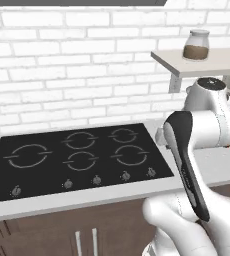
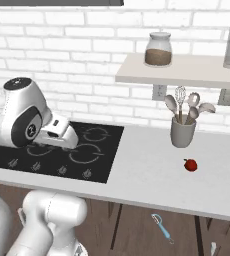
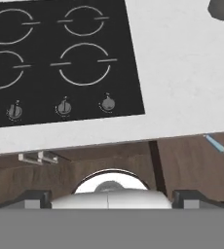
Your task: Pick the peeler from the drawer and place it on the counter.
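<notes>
Arm: nearest us, our white arm (image 1: 192, 150) folds back over the base; we judge it is raised for an overview before reaching down.
Cooktop: the black cooktop (image 1: 77, 155) sits flush in the counter (image 2: 152, 180), left of the bare stretch where we would set the tool.
Gripper: our gripper (image 3: 109, 198) hangs above the counter's front edge with its jaws spread wide and nothing between them; just the dark tips show.
Peeler: the peeler (image 2: 161, 227) lies below the counter edge, blue handle down, whitish head up, on brown wood, well apart from our gripper.
Drawer: we take the brown surface under it for the drawer (image 2: 182, 235), though its rim is hard to make out.
Right side: a utensil cup (image 2: 182, 131) and a small red thing (image 2: 190, 165) stand there.
Hidden: the peeler's blade is too small to read.
</notes>
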Available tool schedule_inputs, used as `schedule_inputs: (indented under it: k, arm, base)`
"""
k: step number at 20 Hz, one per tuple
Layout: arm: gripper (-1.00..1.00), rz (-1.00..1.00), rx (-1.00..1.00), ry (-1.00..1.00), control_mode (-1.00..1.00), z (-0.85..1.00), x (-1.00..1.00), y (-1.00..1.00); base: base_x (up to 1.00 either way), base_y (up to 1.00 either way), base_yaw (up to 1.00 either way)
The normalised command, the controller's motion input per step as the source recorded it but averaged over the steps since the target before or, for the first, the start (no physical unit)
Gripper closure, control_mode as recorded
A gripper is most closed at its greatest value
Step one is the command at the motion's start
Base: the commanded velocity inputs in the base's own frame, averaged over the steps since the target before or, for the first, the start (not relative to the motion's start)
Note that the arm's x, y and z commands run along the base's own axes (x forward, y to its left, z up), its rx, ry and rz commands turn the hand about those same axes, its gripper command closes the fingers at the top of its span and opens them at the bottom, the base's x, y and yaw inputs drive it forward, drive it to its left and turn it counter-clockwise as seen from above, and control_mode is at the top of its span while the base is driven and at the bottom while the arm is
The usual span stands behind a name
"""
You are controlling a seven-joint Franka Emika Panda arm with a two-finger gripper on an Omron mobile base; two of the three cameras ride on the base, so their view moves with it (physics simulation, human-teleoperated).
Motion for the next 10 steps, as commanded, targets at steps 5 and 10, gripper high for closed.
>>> schedule_inputs:
  k: [5, 10]
  arm:
    - [-1.0, -0.04, 0.03, -0.01, 1.0, -0.07, 0.0, 0.06]
    - [-1.0, 0.0, 0.0, 0.0, 1.0, 0.0, 0.0, 0.0]
  base:
    - [0.18, 0.47, -0.23]
    - [0.37, 0.66, -0.36]
